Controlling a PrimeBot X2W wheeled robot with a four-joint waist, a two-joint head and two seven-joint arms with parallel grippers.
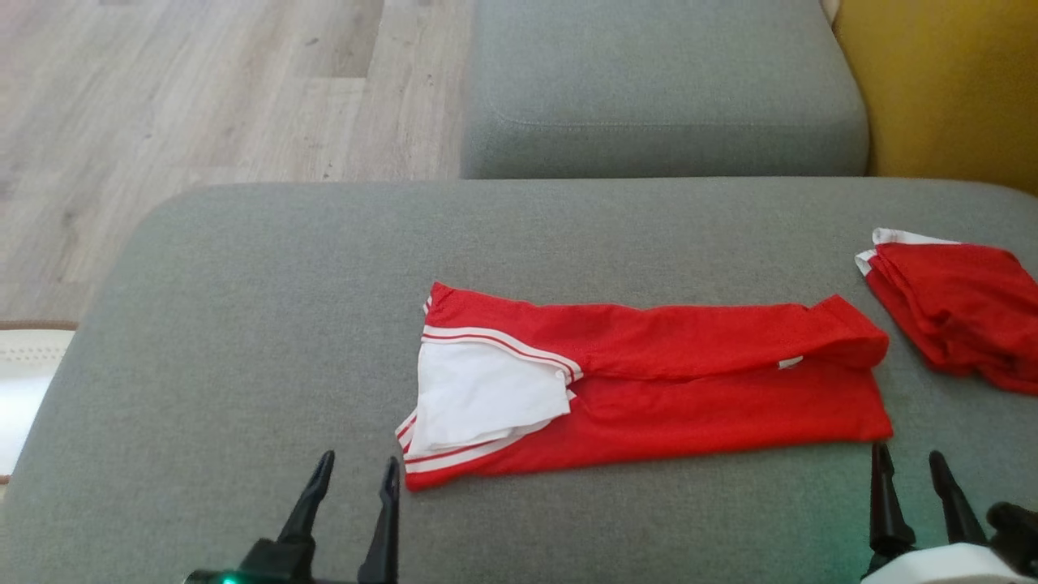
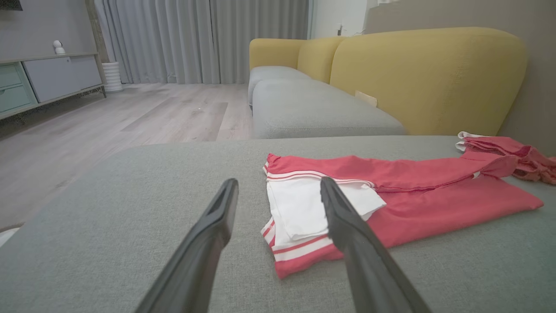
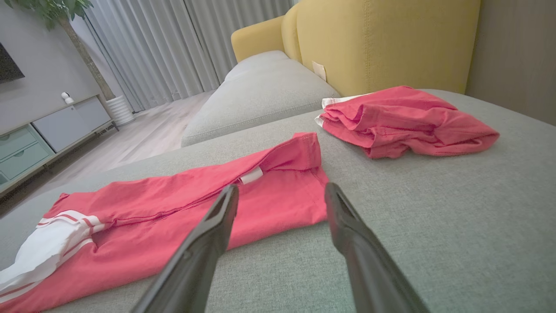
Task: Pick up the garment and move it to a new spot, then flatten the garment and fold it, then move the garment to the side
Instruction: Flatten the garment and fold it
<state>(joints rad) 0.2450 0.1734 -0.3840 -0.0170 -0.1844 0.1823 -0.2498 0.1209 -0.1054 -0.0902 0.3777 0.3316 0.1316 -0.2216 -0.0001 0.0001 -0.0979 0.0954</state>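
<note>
The garment (image 1: pixel 649 381) is red with white sleeves and striped trim, folded lengthwise into a long band across the grey cushion (image 1: pixel 243 324). Its white end faces left. My left gripper (image 1: pixel 357 474) stands open just below-left of the garment's near left corner, touching nothing. My right gripper (image 1: pixel 908 466) stands open just below its near right corner, also empty. In the left wrist view the garment (image 2: pixel 412 195) lies just past the open left gripper (image 2: pixel 278 191). The right wrist view shows the garment (image 3: pixel 173 204) ahead-left of the open right gripper (image 3: pixel 280 195).
A second red garment (image 1: pixel 957 308), crumpled, lies at the cushion's right edge, also seen as a red heap (image 3: pixel 404 121). Another grey seat cushion (image 1: pixel 665 89) lies beyond, with a yellow backrest (image 1: pixel 941 89) to the right. Wood floor (image 1: pixel 203 105) is at the left.
</note>
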